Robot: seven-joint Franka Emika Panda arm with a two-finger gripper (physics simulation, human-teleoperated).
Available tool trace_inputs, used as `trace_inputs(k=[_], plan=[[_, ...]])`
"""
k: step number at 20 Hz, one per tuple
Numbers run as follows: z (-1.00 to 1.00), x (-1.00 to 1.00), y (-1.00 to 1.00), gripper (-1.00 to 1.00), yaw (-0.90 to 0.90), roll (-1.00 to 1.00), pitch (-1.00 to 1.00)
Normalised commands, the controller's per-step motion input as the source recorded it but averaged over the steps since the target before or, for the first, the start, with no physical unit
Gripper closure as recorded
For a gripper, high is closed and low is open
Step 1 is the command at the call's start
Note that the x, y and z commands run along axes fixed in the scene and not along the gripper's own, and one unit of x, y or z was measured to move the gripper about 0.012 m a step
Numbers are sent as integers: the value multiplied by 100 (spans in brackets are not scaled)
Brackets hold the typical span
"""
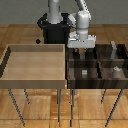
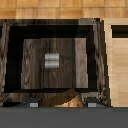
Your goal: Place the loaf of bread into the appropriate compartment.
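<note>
Gripping the loaf of bread, the fingers hover above a dark compartment holding a grey block.

The loaf of bread is showing golden-brown; the compartment box is looking dark, wood-grained; the tray is showing pale tan; a small block is appearing grey.

text: none legible | labels: none | numbers: none | signs: none
</note>
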Motion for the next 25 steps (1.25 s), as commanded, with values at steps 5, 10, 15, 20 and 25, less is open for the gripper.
trace_inputs(k=[5,10,15,20,25], plan=[[0,80,0,-100,0,0,0],[0,0,0,-100,0,0,0],[0,0,0,-100,0,0,0],[0,0,0,-100,0,0,0],[0,0,0,-100,0,0,0]])
